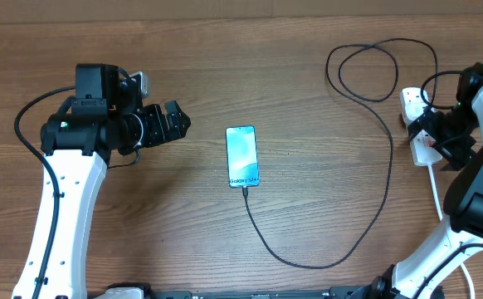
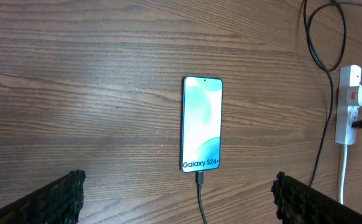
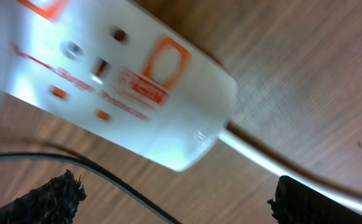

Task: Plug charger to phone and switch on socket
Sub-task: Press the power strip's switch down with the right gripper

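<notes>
- Left gripper (image 2: 180, 198): jaws spread wide and holding nothing, their black, rough-textured pads at the lower corners of the wrist view. It hangs above the worktop (image 1: 308, 66) left of the middle.
- Right gripper (image 3: 180, 200): also released, gripping nothing, and poised close above the socket (image 3: 119, 81) at the right edge.
- Socket: a glossy white plastic strip with a rounded end and orange-red rectangular switch outlines. The small orange print is blurred and may read "Surge Protect…". A thick white cord (image 3: 280, 162) leaves its end toward the near edge.
- Phone (image 1: 242, 155): a slim rectangle with rounded corners, lying flat mid-worktop. Its screen is lit pale blue-teal, with "Galaxy S24+" in dark letters at the near end.
- Charger (image 1: 374, 216): a thin black cable whose connector meets the phone's near end. It curves toward the near edge, climbs rightward, loops near the far right corner and reaches the socket.
- Worktop: brown wood grain, matte.
</notes>
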